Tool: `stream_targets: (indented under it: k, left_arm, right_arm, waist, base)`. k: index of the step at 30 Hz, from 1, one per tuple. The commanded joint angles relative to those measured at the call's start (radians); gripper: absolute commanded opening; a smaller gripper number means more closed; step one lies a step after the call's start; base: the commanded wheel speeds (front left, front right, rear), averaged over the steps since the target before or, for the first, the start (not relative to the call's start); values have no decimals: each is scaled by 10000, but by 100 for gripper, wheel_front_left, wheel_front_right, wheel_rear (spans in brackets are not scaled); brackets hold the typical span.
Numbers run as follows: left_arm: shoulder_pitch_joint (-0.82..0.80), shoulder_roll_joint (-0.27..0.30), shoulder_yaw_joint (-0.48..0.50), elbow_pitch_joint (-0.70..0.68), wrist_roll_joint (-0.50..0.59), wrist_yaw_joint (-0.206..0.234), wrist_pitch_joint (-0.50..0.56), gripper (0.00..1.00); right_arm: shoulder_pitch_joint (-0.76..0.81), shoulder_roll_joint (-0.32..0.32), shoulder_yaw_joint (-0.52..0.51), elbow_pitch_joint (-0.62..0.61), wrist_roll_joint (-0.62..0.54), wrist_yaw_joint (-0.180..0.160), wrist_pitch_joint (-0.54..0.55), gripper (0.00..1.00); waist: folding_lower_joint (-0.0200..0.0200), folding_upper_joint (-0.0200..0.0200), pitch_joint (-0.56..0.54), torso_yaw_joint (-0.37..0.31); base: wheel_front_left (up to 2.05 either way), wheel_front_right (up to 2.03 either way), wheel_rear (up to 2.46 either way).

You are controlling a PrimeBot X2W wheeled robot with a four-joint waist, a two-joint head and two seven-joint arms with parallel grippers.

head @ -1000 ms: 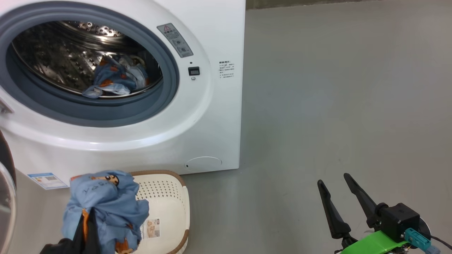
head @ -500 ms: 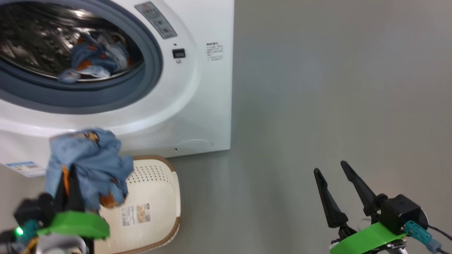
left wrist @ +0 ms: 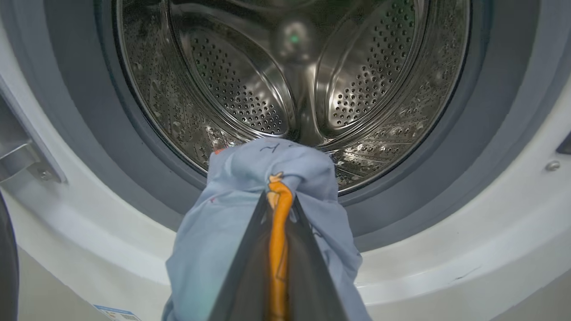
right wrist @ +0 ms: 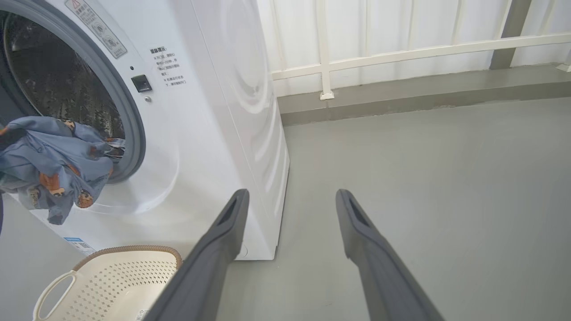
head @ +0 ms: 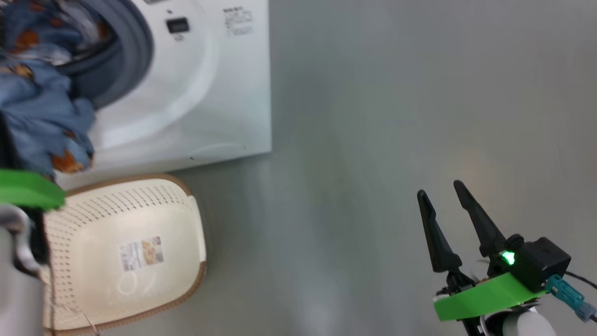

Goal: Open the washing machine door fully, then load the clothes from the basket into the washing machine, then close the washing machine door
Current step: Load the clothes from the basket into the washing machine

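Note:
My left gripper [left wrist: 279, 196] is shut on a light blue bundle of clothes [left wrist: 214, 232] with orange-brown prints. It holds the bundle just in front of the washing machine's [head: 224, 93] open mouth, level with the lower grey gasket [left wrist: 482, 147]. In the head view this bundle [head: 42, 116] hangs above the basket [head: 93, 214], and another blue garment [head: 28, 28] lies in the drum. The cream basket shows just a paper label on its bottom. The door's dark edge [left wrist: 6, 267] sits at the far left. My right gripper [head: 439, 187] stands open over bare floor, holding nothing.
The steel drum [left wrist: 250, 89] is deep and mostly bare behind the bundle. A door hinge bracket [left wrist: 22, 156] juts out left of the opening. Grey floor [head: 373, 116] stretches right of the machine. A white railing [right wrist: 401, 49] runs along the far wall.
My left gripper has carried the blue bundle from over the basket across to the drum opening. The head camera has swung, shifting the whole picture. The right gripper stays open.

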Motion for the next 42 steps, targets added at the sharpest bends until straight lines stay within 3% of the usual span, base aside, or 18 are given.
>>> stream_targets:
  k: [1, 11, 21, 27, 34, 40, 42]
  left_arm:
    - [-515, 611, 389, -55, -55, -99, 63, 0]
    - [-3274, 1976, 533, 1522, -410, -750, 1576, 0]
    - [-5749, 3717, 548, 1835, -338, -909, 3545, 0]
    - [-6794, 4262, 446, 1894, 119, -743, 2872, 0]
    - [-7793, 4717, 193, 2096, 897, -455, 1151, 0]
    - [-8228, 4699, -22, 2566, 1102, -512, 205, 0]
    - [-8240, 4597, -46, 2904, 1002, -565, 318, 0]
  right_arm:
    - [-245, -16, 290, -166, 89, 88, -124, 100]
    - [-1022, -16, 668, 482, 672, 88, -710, 100]
    - [-1579, -16, 961, 739, 1235, 88, -847, 100]
    - [-1742, -16, 1010, 664, 1355, 88, -850, 100]
    - [-1817, -16, 1112, 634, 1403, 88, -851, 100]
    - [-1804, -16, 1138, 660, 1426, 88, -852, 100]
    - [-1817, -16, 1153, 671, 1439, 88, -852, 100]
  waist:
    - [0, -1, 914, -619]
    - [0, -1, 2295, -1493]
    - [0, -1, 3420, -2242]
    - [0, -1, 3720, -2373]
    - [0, -1, 3877, -2453]
    - [0, -1, 3952, -2442]
    - [0, -1, 3957, -2432]
  base:
    - [0, 0, 0]
    - [0, 0, 0]
    - [0, 0, 0]
    - [0, 0, 0]
    - [0, 0, 0]
    - [0, 0, 0]
    - [0, 0, 0]
